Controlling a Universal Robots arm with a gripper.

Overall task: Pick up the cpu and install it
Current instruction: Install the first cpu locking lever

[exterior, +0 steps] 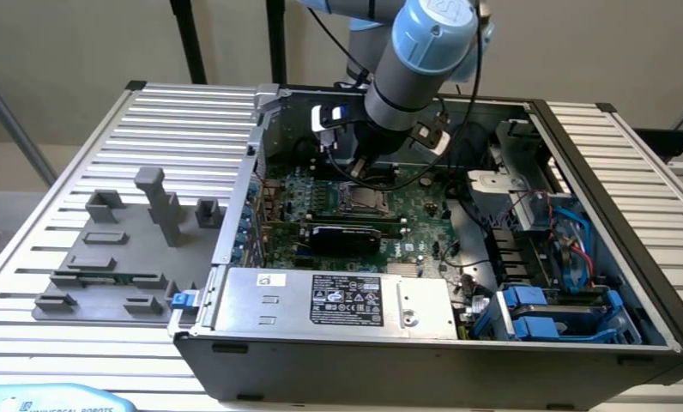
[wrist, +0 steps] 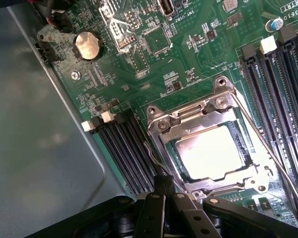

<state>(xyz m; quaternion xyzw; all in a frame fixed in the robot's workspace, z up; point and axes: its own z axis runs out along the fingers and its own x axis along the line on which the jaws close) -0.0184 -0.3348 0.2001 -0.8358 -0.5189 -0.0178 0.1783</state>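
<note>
Robotics lab or test bench: slatted aluminium worktop [exterior: 78, 154], opened computer case [exterior: 433, 343], grey fixture blocks [exterior: 124, 249], bare walls.

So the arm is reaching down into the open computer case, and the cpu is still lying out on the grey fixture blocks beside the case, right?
Not quite. The arm does reach into the open case, but the cpu is not on the grey fixture blocks. The wrist view shows it sitting in the motherboard's socket, just ahead of the shut gripper.

cpu [wrist: 211, 151] in socket [wrist: 188, 116], claw [wrist: 165, 186] beside
</note>
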